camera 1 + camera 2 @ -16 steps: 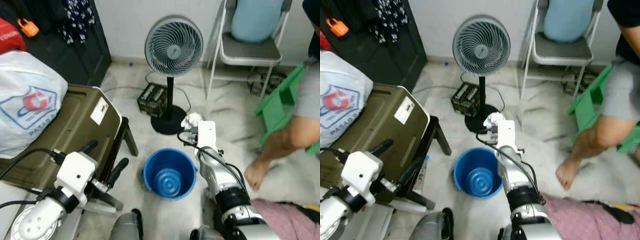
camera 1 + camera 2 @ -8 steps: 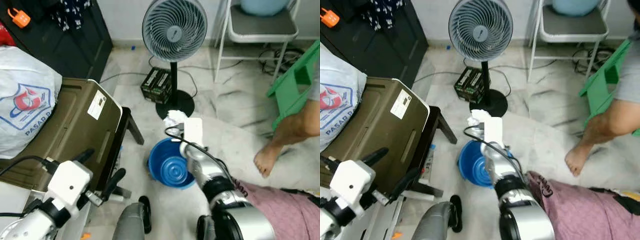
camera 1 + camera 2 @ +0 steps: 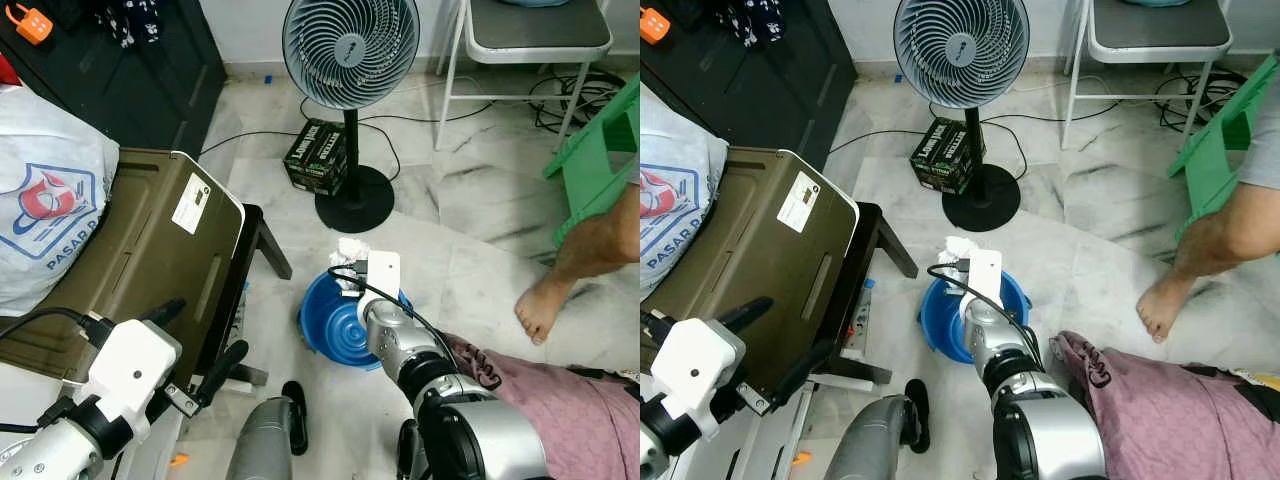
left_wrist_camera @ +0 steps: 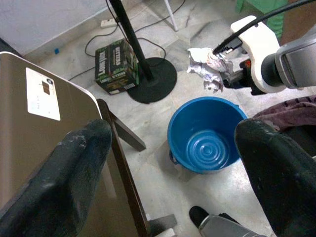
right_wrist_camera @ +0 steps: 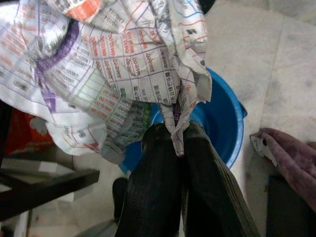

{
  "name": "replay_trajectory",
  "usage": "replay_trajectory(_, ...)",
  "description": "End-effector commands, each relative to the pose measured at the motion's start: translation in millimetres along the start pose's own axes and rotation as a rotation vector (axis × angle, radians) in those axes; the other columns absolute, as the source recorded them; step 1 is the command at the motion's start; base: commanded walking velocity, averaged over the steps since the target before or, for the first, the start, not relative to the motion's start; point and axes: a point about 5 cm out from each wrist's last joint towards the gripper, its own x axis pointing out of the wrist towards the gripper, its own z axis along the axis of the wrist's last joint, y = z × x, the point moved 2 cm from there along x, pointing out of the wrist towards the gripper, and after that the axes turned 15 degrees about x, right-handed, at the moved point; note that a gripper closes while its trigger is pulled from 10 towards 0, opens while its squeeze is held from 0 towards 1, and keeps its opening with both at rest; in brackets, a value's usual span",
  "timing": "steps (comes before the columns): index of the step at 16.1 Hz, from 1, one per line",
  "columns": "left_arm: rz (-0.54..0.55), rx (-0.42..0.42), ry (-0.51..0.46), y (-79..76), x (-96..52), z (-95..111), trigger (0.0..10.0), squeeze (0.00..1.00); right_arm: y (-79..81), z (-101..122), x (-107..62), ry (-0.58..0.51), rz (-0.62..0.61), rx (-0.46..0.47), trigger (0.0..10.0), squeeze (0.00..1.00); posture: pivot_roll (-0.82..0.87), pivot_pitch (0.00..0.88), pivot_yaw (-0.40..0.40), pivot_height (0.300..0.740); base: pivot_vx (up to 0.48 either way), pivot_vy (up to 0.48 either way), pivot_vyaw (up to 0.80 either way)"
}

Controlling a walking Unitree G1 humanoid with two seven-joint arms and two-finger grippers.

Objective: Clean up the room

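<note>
My right hand (image 3: 352, 268) pinches crumpled paper (image 3: 349, 252) above the blue bucket's (image 3: 322, 335) far rim. My left hand (image 4: 173, 163) hangs spread apart, and its wrist view reveals the bucket's ribbed bottom.

The right arm (image 3: 455, 430) is a column of silver, ribbed segments joined by black rings, topped by a white boxy wrist housing with thin black cables looping out. The left tool (image 3: 196, 342) has two long black fingers (image 3: 222, 360) on a white block, black cables trailing toward eight o'clock.

Blue bucket (image 3: 340, 330); white printed crumpled paper (image 5: 113, 74); green stool (image 3: 595, 150).
</note>
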Motion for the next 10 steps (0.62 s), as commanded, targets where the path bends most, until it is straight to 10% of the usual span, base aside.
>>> replay_trajectory(1, -0.005, 0.008, 0.019, 0.9, -3.7, -0.2, 10.0, 0.0, 12.5, 2.0, -1.7, -0.021, 0.014, -0.007, 10.0, 0.0, 0.33, 0.301, 0.168, 0.74, 0.0, 0.0, 0.0)
replay_trajectory(6, -0.02, 0.005, 0.019, -1.8, -0.9, 1.1, 10.0, 0.0, -4.3, 20.8, 1.9, -0.102, -0.052, 0.018, 10.0, 0.0, 0.32, 0.299, 0.172, 0.74, 0.0, 0.0, 0.0)
replay_trajectory(7, -0.02, 0.005, 0.019, -1.8, -0.7, 1.2, 10.0, 0.0, -4.5, 21.9, 2.1, -0.105, -0.048, 0.022, 10.0, 0.18, 0.32, 0.299, 0.171, 0.74, 0.0, 0.0, 0.0)
replay_trajectory(9, -0.021, 0.008, 0.021, -0.8, -0.8, 0.9, 10.0, 0.0, -2.7, 24.8, 2.3, -0.113, -0.037, 0.035, 10.0, 0.23, 0.32, 0.299, 0.17, 0.74, 0.0, 0.0, 0.0)
replay_trajectory(10, -0.021, 0.008, 0.022, -0.5, -0.8, 1.0, 10.0, 0.0, -2.2, 25.5, 2.3, -0.118, -0.034, 0.04, 10.0, 0.7, 0.32, 0.3, 0.169, 0.74, 0.0, 0.0, 0.0)
